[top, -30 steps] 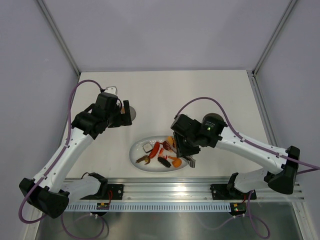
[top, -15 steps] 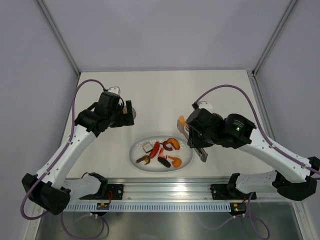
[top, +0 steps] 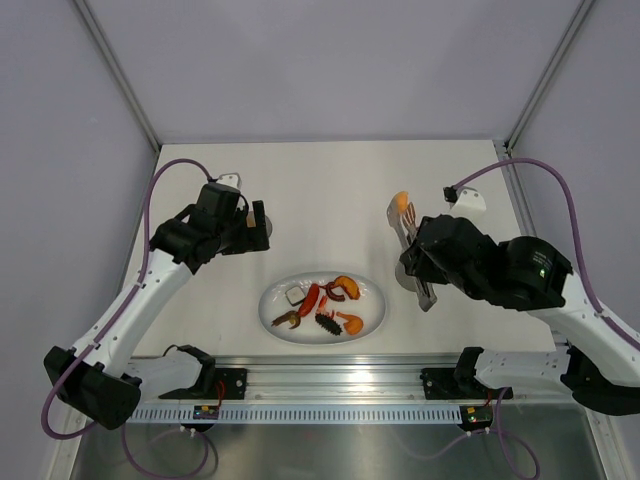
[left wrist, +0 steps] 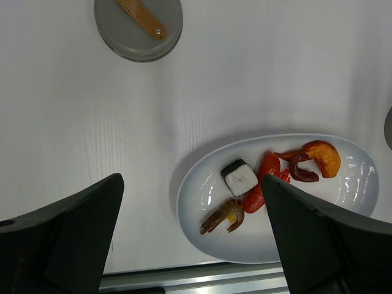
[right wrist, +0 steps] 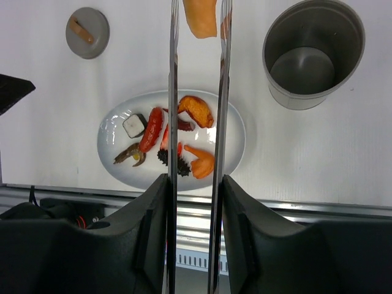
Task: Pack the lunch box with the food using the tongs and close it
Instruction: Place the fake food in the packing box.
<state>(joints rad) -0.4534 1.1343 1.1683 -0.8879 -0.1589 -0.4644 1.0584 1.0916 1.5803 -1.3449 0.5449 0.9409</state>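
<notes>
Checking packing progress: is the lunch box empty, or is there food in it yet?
Empty: the right wrist view looks into the open lunch box and shows only its bare grey floor. Its lid lies apart.

The top view looks steeply down from above and behind the near edge. It is far enough off to take in the whole table (top: 330, 180). The left wrist view looks down at a slant from mid height, with its own fingers (left wrist: 61, 239) dark in the lower corners, over the plate (left wrist: 195, 208) and lid (left wrist: 131, 40). The right wrist view looks down along the tongs (right wrist: 173, 122) from higher up, and also takes in the lunch box (right wrist: 303, 101). All three views share the plate.
</notes>
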